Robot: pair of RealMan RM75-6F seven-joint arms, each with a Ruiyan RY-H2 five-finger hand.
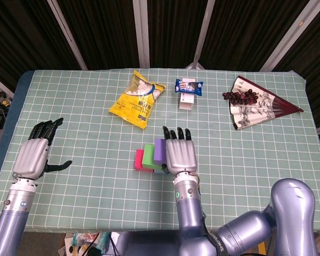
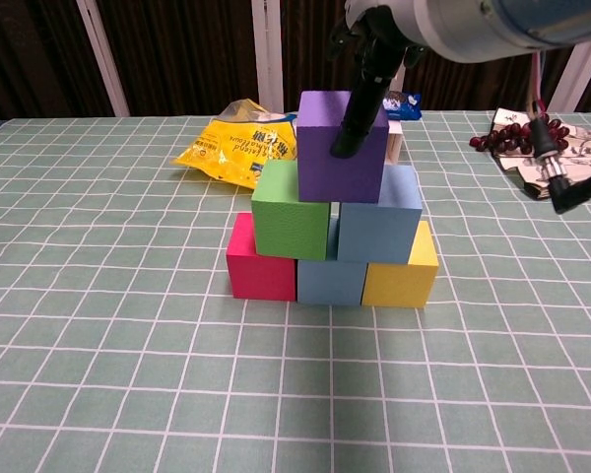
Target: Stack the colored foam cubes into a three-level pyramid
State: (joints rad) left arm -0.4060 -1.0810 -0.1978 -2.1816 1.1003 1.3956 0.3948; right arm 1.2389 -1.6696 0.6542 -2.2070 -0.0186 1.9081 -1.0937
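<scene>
Green checked cloth on the table [image 1: 245, 160], dark curtain strips behind. Near the front edge, centre: cube pyramid, bottom row red cube [image 2: 260, 263], lower blue cube [image 2: 332, 280], yellow cube [image 2: 402, 276] touching side by side; on them green cube [image 2: 290, 209] and upper blue cube [image 2: 379, 213]; purple cube [image 2: 342, 145] on top, sitting across both. Right hand [image 1: 180, 154] above the stack, fingers straight and a little apart; one dark finger [image 2: 359, 116] lies against the purple cube's front face in chest view, no grasp on it, holding nothing. Left hand [image 1: 34, 152] near the left edge, well apart from the cubes, fingers spread, thumb out, empty. Further back, toward the far edge: yellow snack bag [image 1: 138, 99] left of centre, small blue packet [image 1: 188, 86] on a white box [image 1: 186, 101] just right of it, folding fan [image 1: 256, 106] with dark beads [image 1: 240, 96] on it near the far right corner
</scene>
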